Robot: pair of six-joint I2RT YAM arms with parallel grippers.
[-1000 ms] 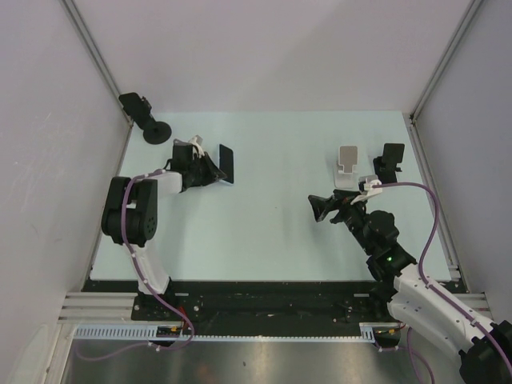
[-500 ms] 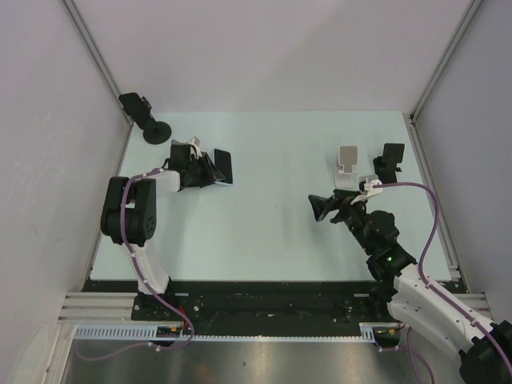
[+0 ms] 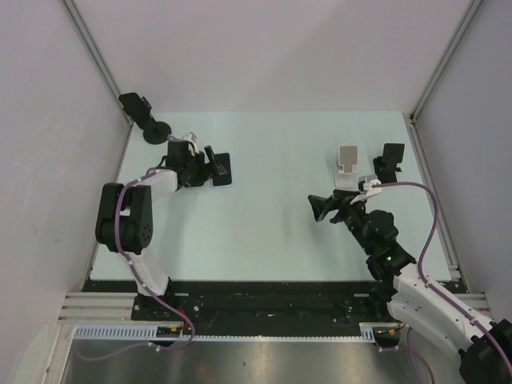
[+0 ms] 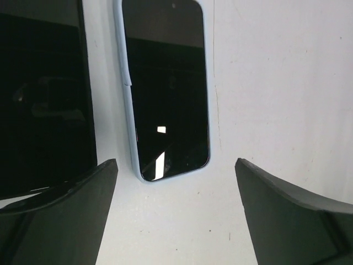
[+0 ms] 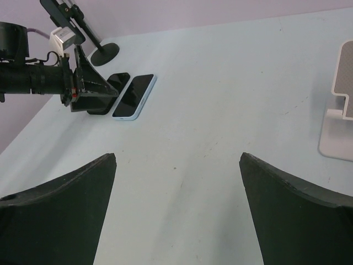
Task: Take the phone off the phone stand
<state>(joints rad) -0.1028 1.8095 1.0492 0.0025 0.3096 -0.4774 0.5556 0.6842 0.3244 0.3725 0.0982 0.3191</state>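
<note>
The phone (image 4: 165, 88), dark-screened in a light blue case, lies flat on the table (image 3: 264, 200), also seen in the top view (image 3: 223, 170) and the right wrist view (image 5: 135, 95). My left gripper (image 4: 175, 164) is open just short of its near end, fingers apart on either side and touching nothing; it shows from above too (image 3: 210, 166). The white phone stand (image 3: 346, 166) stands empty at the back right (image 5: 337, 110). My right gripper (image 5: 177, 157) hovers open over bare table (image 3: 322, 208), in front of the stand.
A flat black slab (image 4: 44, 99) lies right beside the phone on its left (image 5: 118, 81). A black post on a round base (image 3: 152, 126) stands at the back left corner. A black holder (image 3: 392, 160) stands right of the white stand. Walls enclose the table.
My left gripper has opened and let go of the phone, which went from propped up on its edge to lying flat. The left arm drew back slightly. The right arm has not moved.
</note>
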